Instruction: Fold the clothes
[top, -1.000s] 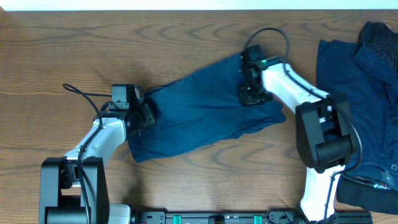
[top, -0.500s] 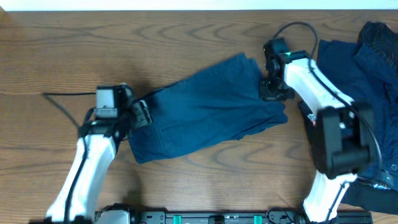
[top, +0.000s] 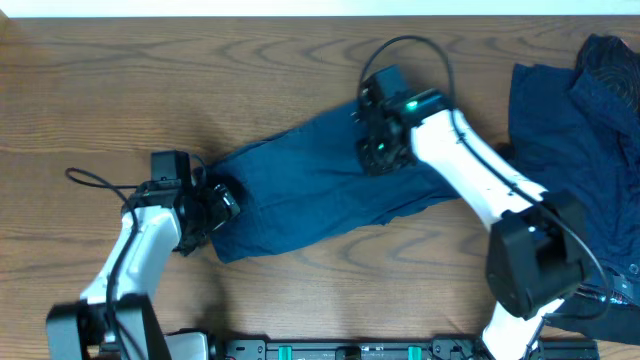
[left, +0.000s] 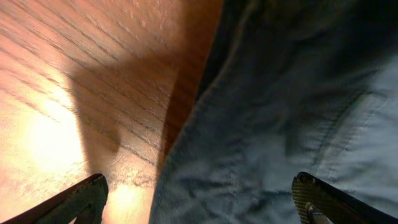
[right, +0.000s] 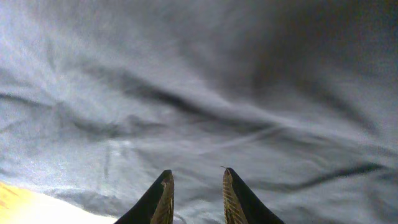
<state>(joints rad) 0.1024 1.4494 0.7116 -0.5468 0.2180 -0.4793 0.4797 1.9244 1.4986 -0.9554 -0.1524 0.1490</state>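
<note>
Left hand (top: 215, 203) is released, fingers (left: 87, 196) spread wide over the left end of the navy shorts (top: 310, 190). The shorts lie flat and slanted across the middle of the bench (top: 120, 80). Right hand (top: 378, 150) is raised over the shorts' upper right part, tips nearly together, can't tell if it's pinching cloth. More navy clothes (top: 570, 110) are piled at the right edge.

Dark navy-blue cloth shorts (top: 310, 190): soft, matt woven fabric, finely creased, stitched seams plain up close. Heap of dark navy-blue cloth garments (top: 590, 110): equally matt, rumpled. Brown wooden table top (top: 200, 70): smooth, wavy grain, soft sheen under light. White casing of the right arm (top: 470, 160): smooth, hard, slightly glossy plastic. Right gripper (right: 194, 177) fingers (right: 239, 202): dark, dull, ribbed inner faces.
</note>
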